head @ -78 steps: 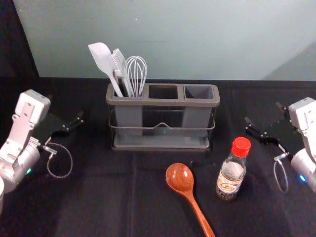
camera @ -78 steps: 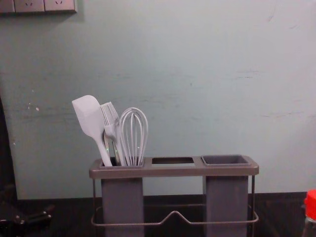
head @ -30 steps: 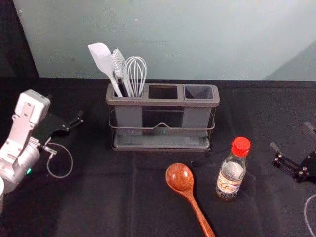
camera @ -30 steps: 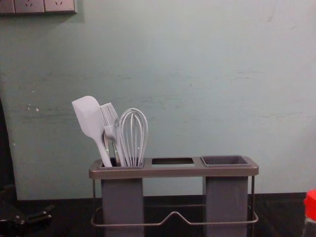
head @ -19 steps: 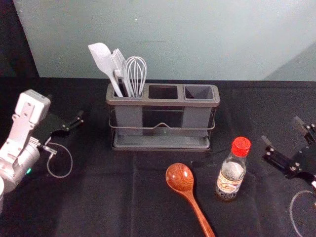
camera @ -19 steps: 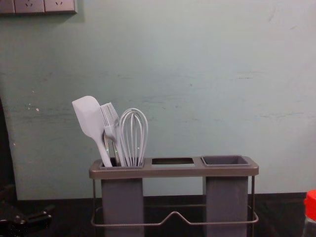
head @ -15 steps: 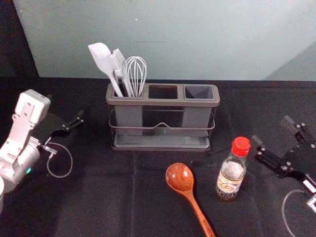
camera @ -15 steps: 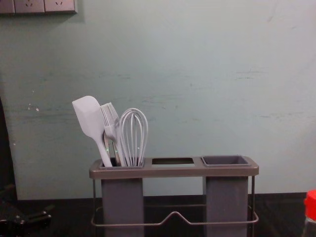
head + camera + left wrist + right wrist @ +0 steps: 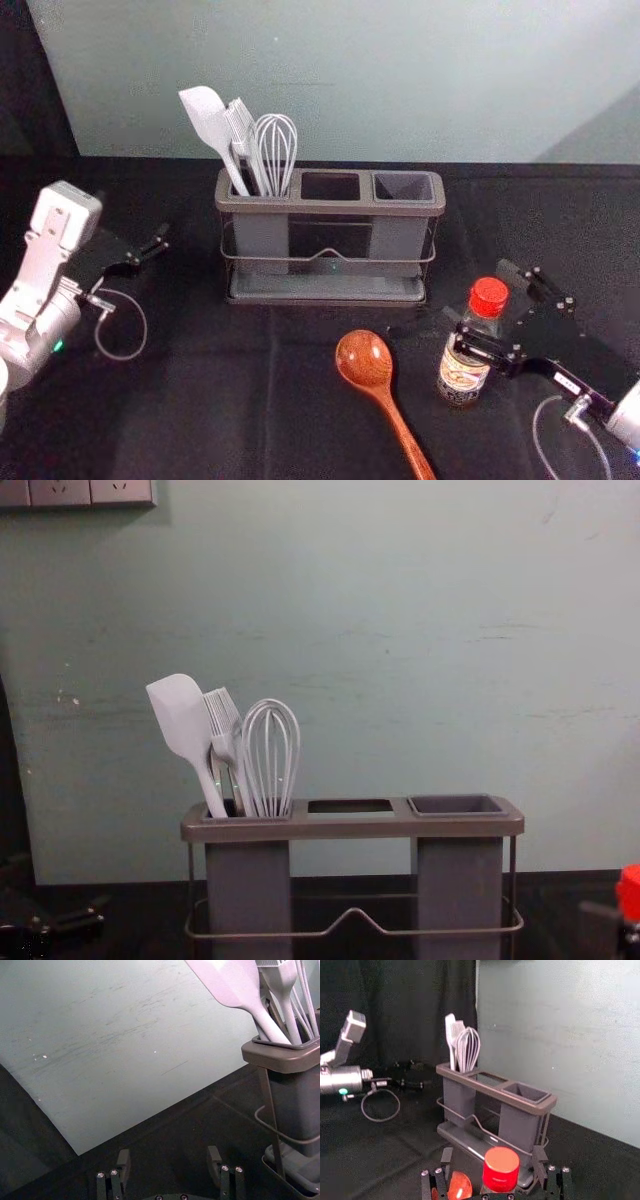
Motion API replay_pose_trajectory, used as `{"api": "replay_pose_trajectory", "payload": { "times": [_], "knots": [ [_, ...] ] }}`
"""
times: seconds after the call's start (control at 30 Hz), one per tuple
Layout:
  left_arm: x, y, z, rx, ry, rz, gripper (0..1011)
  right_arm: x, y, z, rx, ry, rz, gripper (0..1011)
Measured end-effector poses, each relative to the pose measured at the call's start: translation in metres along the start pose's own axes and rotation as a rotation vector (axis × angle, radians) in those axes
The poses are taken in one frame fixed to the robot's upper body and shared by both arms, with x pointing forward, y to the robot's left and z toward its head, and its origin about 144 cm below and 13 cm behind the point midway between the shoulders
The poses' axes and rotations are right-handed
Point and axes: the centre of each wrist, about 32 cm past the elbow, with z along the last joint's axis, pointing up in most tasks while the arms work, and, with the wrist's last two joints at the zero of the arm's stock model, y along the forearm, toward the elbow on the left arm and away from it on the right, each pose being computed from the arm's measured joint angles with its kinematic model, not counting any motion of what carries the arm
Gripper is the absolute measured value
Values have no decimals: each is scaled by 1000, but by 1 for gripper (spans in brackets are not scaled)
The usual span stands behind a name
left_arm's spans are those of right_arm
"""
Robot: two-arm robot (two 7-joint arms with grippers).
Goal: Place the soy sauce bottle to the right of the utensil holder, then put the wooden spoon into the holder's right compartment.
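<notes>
Red is the cap [image 9: 501,1165] of the soy sauce bottle [image 9: 462,376], which stands upright inside my right gripper [image 9: 480,294], opened wide and holding nothing, I think to leave room on both its sides before closing. To its left lies the wooden spoon [image 9: 364,358], ahead the utensil holder [image 9: 330,207]; my left gripper [image 9: 170,1158] is parked across, open and empty.
</notes>
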Motion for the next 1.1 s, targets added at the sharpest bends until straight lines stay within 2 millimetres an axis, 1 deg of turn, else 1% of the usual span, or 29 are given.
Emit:
{"api": "replay_pose_trajectory", "payload": {
  "times": [0.17, 0.57, 1.1],
  "knots": [
    [0, 0, 0, 0, 0, 0, 1005, 2, 4, -4, -21, -1, -5, 1002],
    [0, 0, 0, 0, 0, 0, 1005, 3, 10, -10, -3, 33, -11, 1002],
    [0, 0, 0, 0, 0, 0, 1005, 3, 9, -16, 24, 70, -18, 1002]
  ]
}}
